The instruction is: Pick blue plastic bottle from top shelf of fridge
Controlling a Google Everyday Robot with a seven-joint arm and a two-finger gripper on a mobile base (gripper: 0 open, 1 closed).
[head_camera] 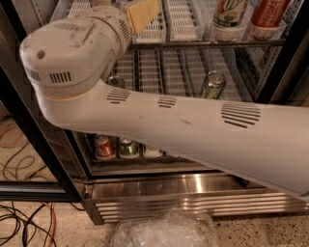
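The blue plastic bottle is out of view. My white arm (183, 130) crosses the picture from lower right to a big joint housing (67, 53) at upper left, in front of the open fridge (193, 185). The arm reaches up to the top shelf (207, 43), a wire rack with white slotted lane trays (181, 19). A yellowish wrist part (143, 13) shows at the top edge. My gripper lies beyond the top edge, out of view. On the top shelf at right stand a bottle with a green-and-white label (230, 17) and a red-labelled bottle (268, 17).
A green can (212, 84) and another can (116, 81) stand on the middle rack. A red can (104, 147), a green can (128, 147) and a white can (152, 151) stand on the lowest rack. The black door frame (29, 130) and cables (24, 222) are at left. Crumpled clear plastic (164, 229) lies on the floor.
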